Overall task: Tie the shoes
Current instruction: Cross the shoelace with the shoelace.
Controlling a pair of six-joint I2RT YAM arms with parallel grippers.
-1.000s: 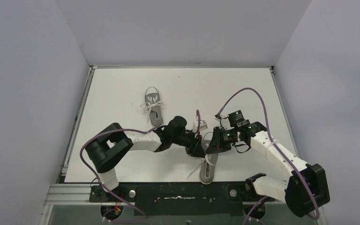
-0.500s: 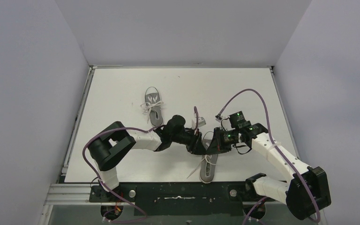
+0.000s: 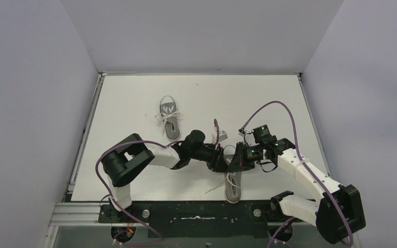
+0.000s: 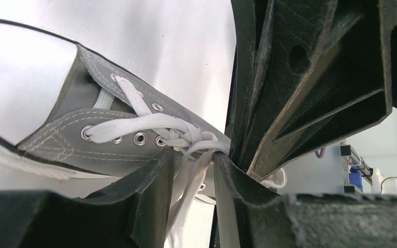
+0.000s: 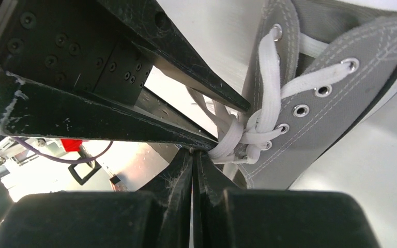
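Working on the near sneaker (image 3: 231, 187), set heel toward the near edge of the surface (image 3: 134, 98), about midway along that edge. Meeting over its eyelets (image 4: 140, 138) with both arms.

Keeping the left end effector (image 4: 194, 155) part open, white lace strands running between its fingers. Holding the right end effector (image 5: 193, 153) pressed together, tips right at the knot (image 5: 238, 137) and apparently nipping a loop. Cannot tell how much lace is caught there.

Judged step: cinching the first knot. To do it well:
- Pull apart across the sneaker, one side toward the left edge and the other toward the right edge, evenly and low.
- Avoid lifting, or risk dragging the light sneaker along.
- Keep both grips close to the knot to prevent slipping off the lace.
- Stop once snug against the eyelets, saving free lace for the loops.

Noting the far sneaker (image 3: 169, 116), left of centre and toward the far edge, laces gathered in what looks like a bow. Probably done already.

Compared with one second ago:
- Kept both wrists about as far apart over the eyelets.
- Swung the left arm (image 3: 157, 155) elbow toward the right edge.
- Nudged the near sneaker's heel slightly toward the right edge.
- Found the far sneaker unmoved.
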